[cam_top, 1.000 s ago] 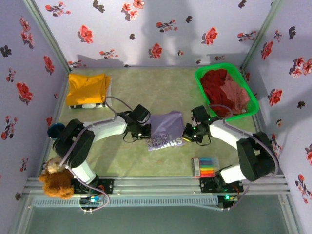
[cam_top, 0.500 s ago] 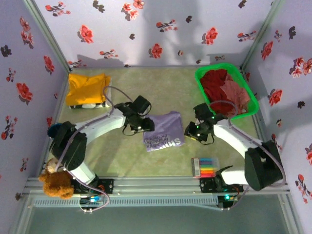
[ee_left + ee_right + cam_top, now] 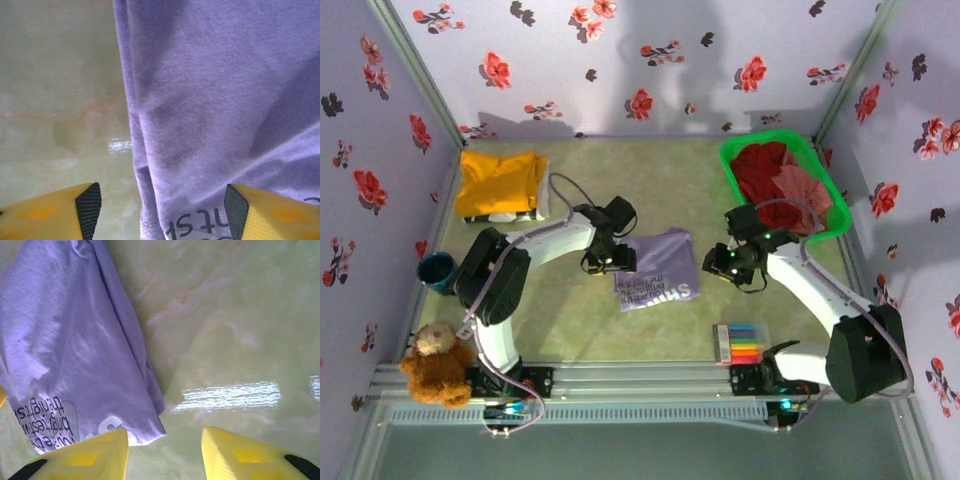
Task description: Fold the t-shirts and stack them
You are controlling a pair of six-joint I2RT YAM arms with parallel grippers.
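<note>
Lavender t-shirt [image 3: 658, 268] — folded, flat at bench [image 3: 620, 170] centre. Left pincer [image 3: 161, 202] at its 9 o'clock edge, jaws apart, empty. Right pincer [image 3: 718, 263] at 3 o'clock, just beside — jaws apart, empty.

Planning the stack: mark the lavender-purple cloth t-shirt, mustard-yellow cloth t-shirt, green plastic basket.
lavender-purple cloth t-shirt [image 3: 660, 256], top external, plain upper panel.
mustard-yellow cloth t-shirt [image 3: 498, 183], top external, centre.
green plastic basket [image 3: 760, 140], top external, far rim.
</note>
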